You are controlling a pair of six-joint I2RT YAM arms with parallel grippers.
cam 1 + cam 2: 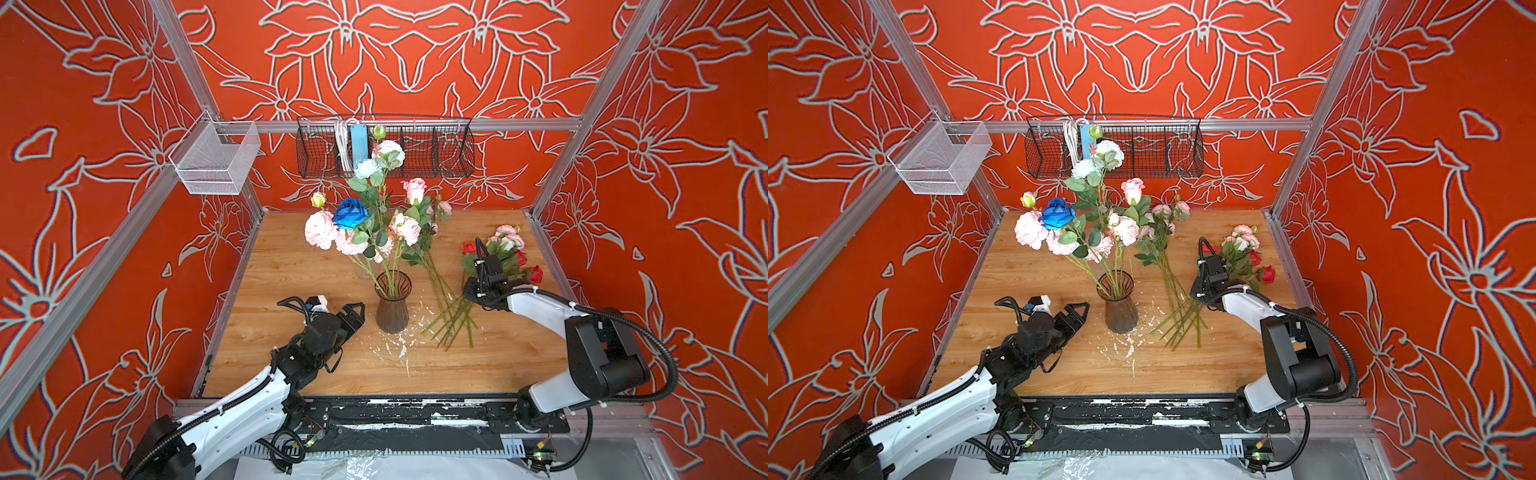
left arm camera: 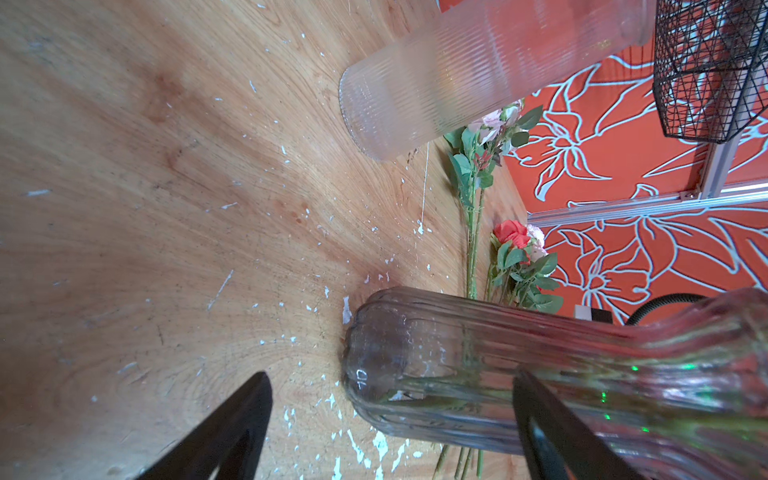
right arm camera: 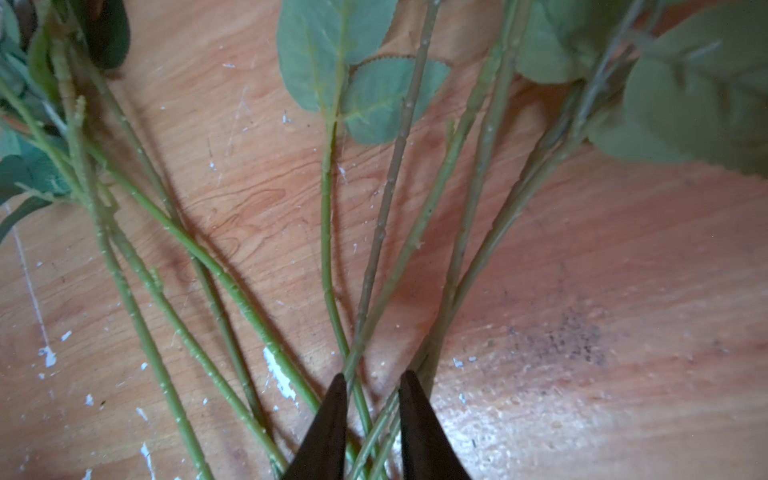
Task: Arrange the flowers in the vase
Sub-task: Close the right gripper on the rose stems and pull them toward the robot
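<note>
Flowers point(image 1: 351, 214), pale pink, white and deep blue, upright in the smoky vase point(image 1: 392, 309); loose stems point(image 3: 327, 216) flat on the bench point(image 1: 291, 270). Left pincer point(image 1: 360, 313) wide apart beside the vase, right pincer point(image 3: 372, 376) narrowly apart astride those stems.

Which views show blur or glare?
Left wrist: near vase soft, with green glints. Right wrist: leaves out of focus, a glare patch on the table. Both top views: sharp, evenly lit.
</note>
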